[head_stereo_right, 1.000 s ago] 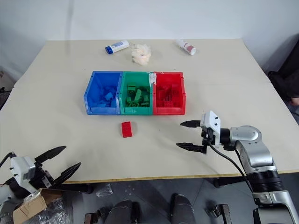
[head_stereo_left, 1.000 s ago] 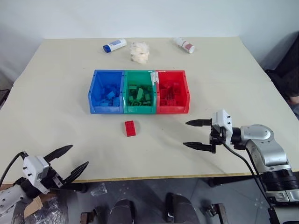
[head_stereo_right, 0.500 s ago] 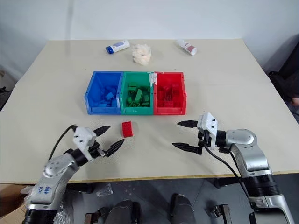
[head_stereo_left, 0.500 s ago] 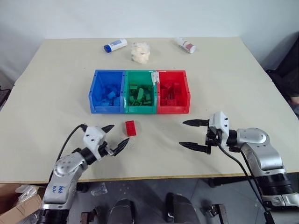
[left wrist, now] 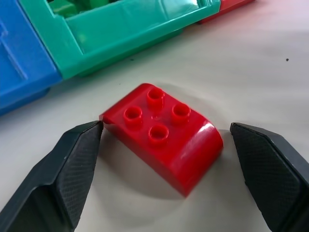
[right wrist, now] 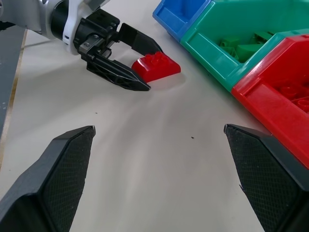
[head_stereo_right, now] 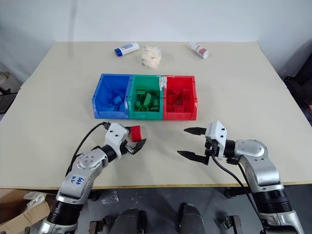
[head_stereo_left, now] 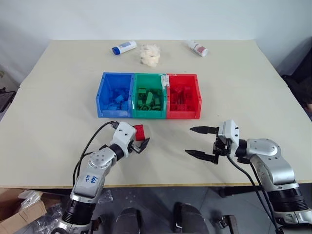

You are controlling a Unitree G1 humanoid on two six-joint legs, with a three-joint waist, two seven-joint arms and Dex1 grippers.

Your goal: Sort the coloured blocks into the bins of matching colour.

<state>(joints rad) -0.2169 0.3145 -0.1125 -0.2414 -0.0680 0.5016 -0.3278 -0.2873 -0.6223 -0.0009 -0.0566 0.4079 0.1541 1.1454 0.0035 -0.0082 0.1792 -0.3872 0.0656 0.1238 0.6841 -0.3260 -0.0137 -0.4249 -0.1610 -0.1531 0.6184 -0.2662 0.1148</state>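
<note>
Moved: left gripper [left wrist: 161, 145] from table's near-left corner to straddle red block [left wrist: 163, 135], wide, ungripped | right gripper [head_stereo_left: 204, 144] wide, empty | bins [head_stereo_left: 148, 115] filled; this block remains.

The left tool [head_stereo_right: 134, 143] stands spread around a red block [head_stereo_right: 136, 133] lying on the beige worktop [head_stereo_right: 48, 112]. Beyond its tips sit three joined bins [head_stereo_right: 145, 103], blue, green and red. The right tool [head_stereo_right: 190, 142], jaws wide apart, hovers empty, pointing toward the left tool.

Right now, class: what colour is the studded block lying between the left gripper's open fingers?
Red. The block shows best in the left wrist view.
</note>
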